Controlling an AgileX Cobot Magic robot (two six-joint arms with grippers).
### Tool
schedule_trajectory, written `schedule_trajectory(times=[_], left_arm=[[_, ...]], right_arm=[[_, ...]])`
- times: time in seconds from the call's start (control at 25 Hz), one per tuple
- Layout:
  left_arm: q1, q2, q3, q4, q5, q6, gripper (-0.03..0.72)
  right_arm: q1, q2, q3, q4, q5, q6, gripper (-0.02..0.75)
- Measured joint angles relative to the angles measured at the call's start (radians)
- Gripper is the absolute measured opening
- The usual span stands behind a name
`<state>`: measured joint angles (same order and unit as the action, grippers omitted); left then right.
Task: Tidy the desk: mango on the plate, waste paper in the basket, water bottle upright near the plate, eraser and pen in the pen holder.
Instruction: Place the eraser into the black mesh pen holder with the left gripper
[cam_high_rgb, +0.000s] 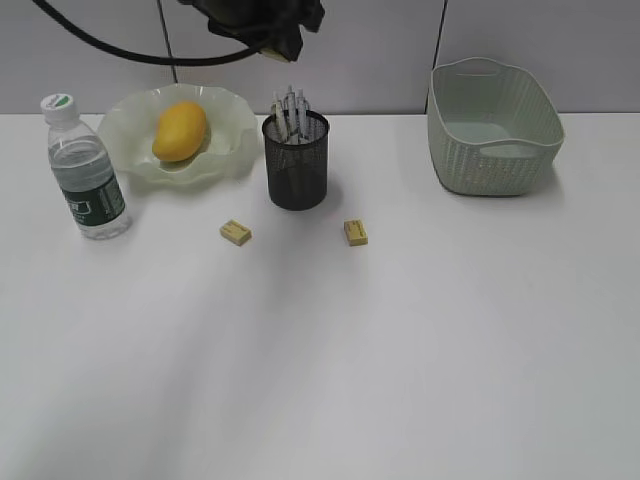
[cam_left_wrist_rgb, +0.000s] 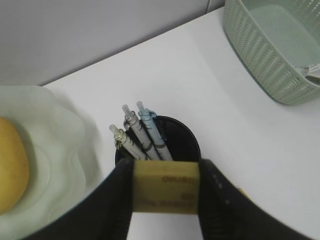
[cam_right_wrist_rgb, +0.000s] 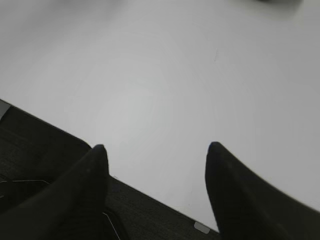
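Even soft light, blurred wrist foregrounds

mango (cam_left_wrist_rgb: 11, 172) and plate (cam_left_wrist_rgb: 55, 150) cut off at left edge

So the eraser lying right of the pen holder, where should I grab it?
Come straight down on the eraser and close across its two long sides. It lies flat on the desk, turned slightly, so rotate the wrist to match. The pen holder stands up-left of it, clear of the approach.

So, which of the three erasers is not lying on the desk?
The eraser clamped in the left gripper, above the pen holder. The other two erasers lie on the desk before the holder.
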<state>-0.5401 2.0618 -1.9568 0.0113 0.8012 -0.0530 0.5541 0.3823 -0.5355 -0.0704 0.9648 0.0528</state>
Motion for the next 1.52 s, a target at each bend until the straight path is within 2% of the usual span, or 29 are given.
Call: schedule_trajectory(times=[0.92, 1.04, 1.28, 1.52], left_arm=[[0.009, 0.19, 0.0, -0.025, -0.155, 0.0, 0.302], [0.009, 0.19, 0.0, -0.025, -0.159, 0.0, 0.342], [0.01, 0.185, 0.0, -0.011, -0.153, 0.0, 0.512], [0.01, 0.114, 0.0, 0.014, -0.111, 0.0, 0.536]], right_arm=[[0.0, 0.0, 0.0, 0.0, -0.001, 0.0, 0.491], [0.0, 0.0, 0.0, 0.0, -0.001, 0.0, 0.491], [0.0, 0.0, 0.0, 0.0, -0.001, 0.0, 0.491], [0.0, 0.0, 0.0, 0.0, -0.001, 0.0, 0.491]])
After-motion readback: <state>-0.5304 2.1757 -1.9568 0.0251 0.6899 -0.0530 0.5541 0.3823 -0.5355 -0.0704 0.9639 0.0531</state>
